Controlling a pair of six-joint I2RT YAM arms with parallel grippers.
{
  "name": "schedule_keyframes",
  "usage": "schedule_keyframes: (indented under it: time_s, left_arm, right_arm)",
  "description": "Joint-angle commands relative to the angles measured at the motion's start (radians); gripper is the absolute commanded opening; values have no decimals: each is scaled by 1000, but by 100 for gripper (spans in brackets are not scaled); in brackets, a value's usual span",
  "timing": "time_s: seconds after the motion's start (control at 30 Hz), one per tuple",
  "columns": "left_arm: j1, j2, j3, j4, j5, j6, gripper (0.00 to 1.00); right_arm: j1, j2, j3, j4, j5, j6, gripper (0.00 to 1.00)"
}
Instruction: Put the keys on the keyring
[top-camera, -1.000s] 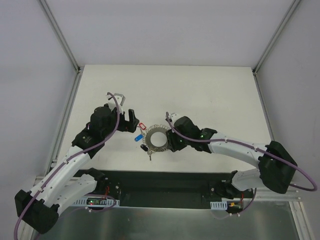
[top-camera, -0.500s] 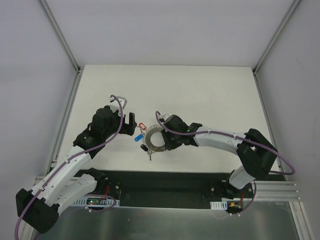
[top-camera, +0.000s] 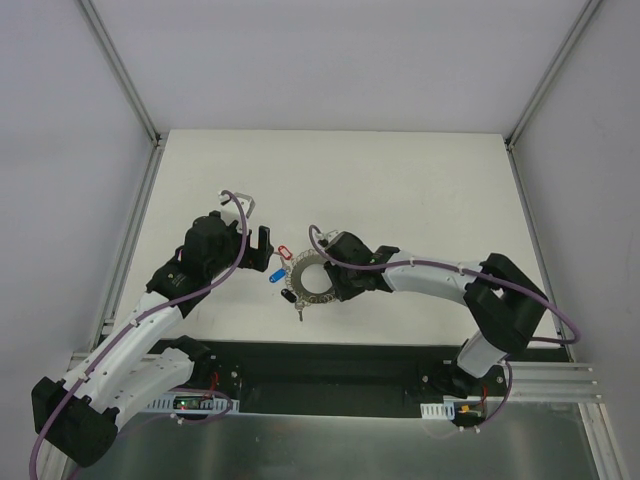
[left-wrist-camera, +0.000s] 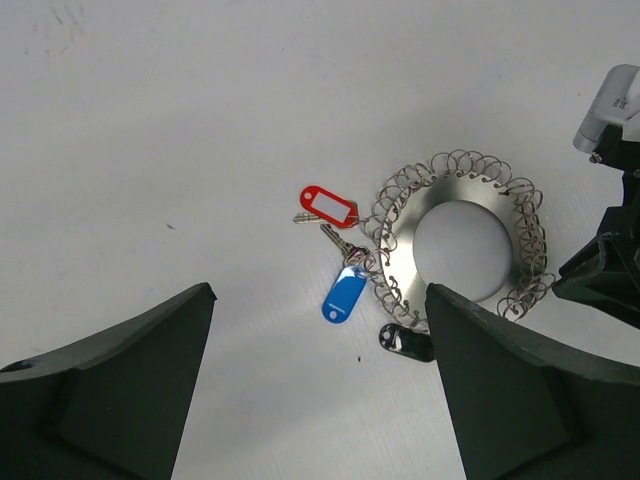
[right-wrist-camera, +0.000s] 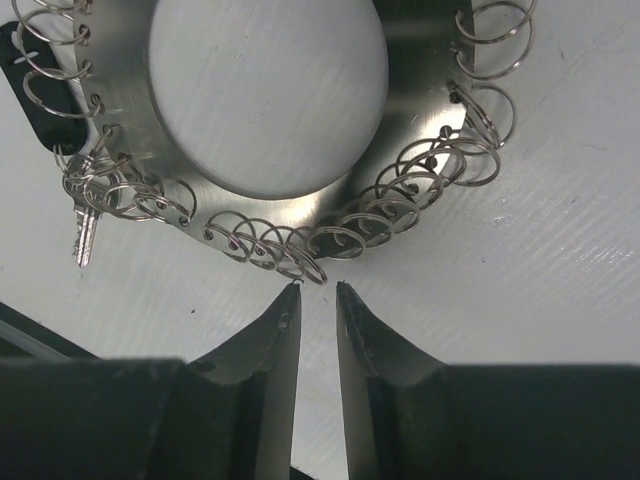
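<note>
Currently, we judge the task incomplete; the keyring (left-wrist-camera: 398, 255) lies flat between both grippers, one black key (left-wrist-camera: 405, 341) touching its rim, attachment unclear; right gripper (right-wrist-camera: 317, 288) jaws stand narrowly apart beside a wire loop (right-wrist-camera: 305, 268), gripping nothing; left gripper (left-wrist-camera: 320, 292) hovers wide apart.

white table (top-camera: 400, 180): grey keyring (left-wrist-camera: 402, 250) flat, red tag (left-wrist-camera: 330, 206), blue tag (left-wrist-camera: 345, 295), black key (left-wrist-camera: 400, 341) beside.

Right gripper (right-wrist-camera: 318, 292): moved in, jaws narrowed.
Arm has stretched further across with its elbow drawn in; the keyring (right-wrist-camera: 420, 90) rim loops now lie just ahead of the fingertips, which are a slim gap apart with nothing between.
</note>
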Motion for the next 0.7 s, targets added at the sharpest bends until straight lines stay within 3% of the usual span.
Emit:
schedule_keyframes:
  time_s: [0.0,0.17,0.37,0.67]
  left_arm:
    - [3,-12,-5,11,7,14,87]
    - [3,-9,-7,11,37,10,87]
    - [3,-6,-7,14,64,10,87]
    - [3,16,0,48,142,-18,87]
  right_arm:
    - [-10,20,17,43,-21,-10,22]
    - [-22,31,-1,93,-35,-16,19]
    - [-24,-1,-11,112,-35,-47,2]
    - [-24,-164,-12,93,25,-162,1]
